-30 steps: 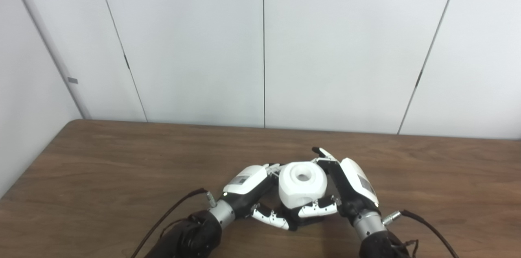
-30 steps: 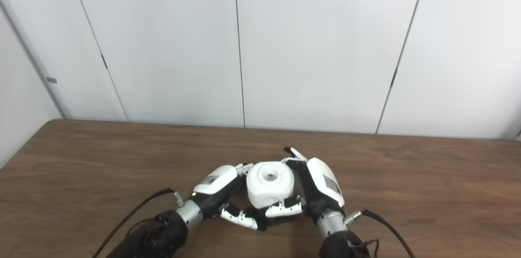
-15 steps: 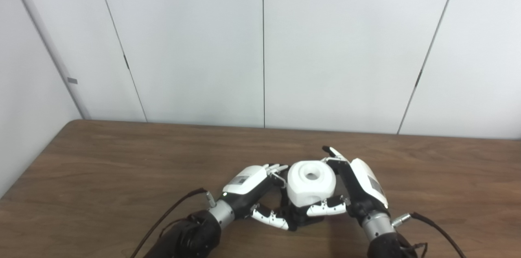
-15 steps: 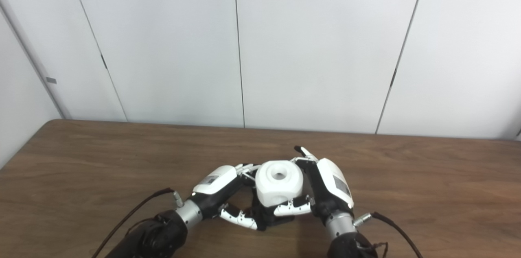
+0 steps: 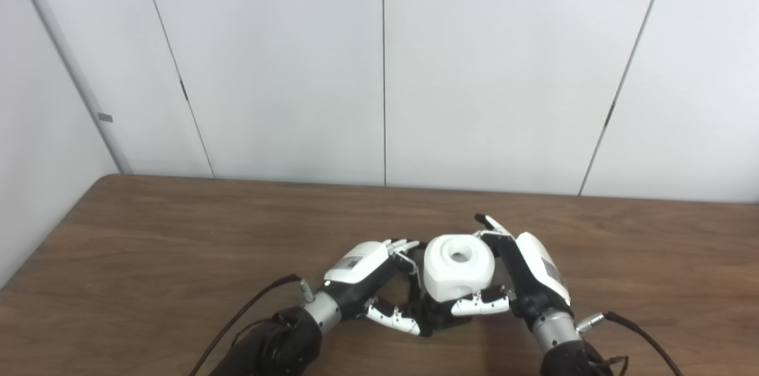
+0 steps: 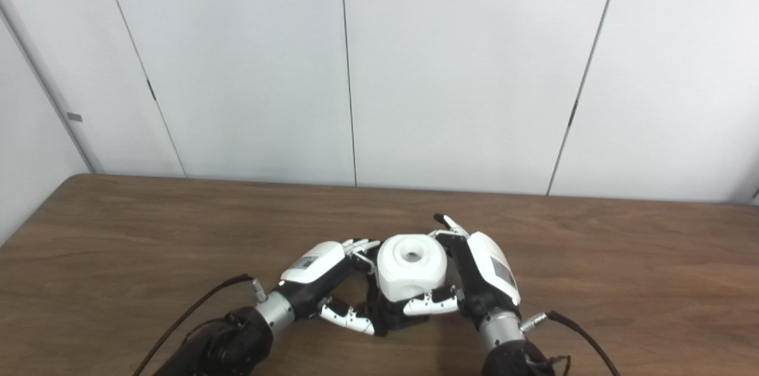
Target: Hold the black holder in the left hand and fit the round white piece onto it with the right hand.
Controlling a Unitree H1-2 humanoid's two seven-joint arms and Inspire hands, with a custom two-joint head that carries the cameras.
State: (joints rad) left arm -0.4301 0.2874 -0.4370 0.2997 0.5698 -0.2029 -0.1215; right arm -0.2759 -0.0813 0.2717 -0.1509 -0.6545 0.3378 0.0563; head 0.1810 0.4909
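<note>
Shifted rightward: right hand (image 5: pixel 528 281) w/ round white piece (image 5: pixel 458 266), left hand (image 5: pixel 370 281) on black holder (image 5: pixel 436 315)

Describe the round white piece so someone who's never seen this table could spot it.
On the wooden table, look near the front edge, between the two robot hands. The round white piece is a chunky rounded block with a hole in its top, gripped by the right hand.

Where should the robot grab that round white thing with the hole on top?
Probably round its smooth sides, coming from the right, as the right hand does: fingers behind, thumb in front. That leaves the white piece's top hole and its underside clear above the black holder.
</note>
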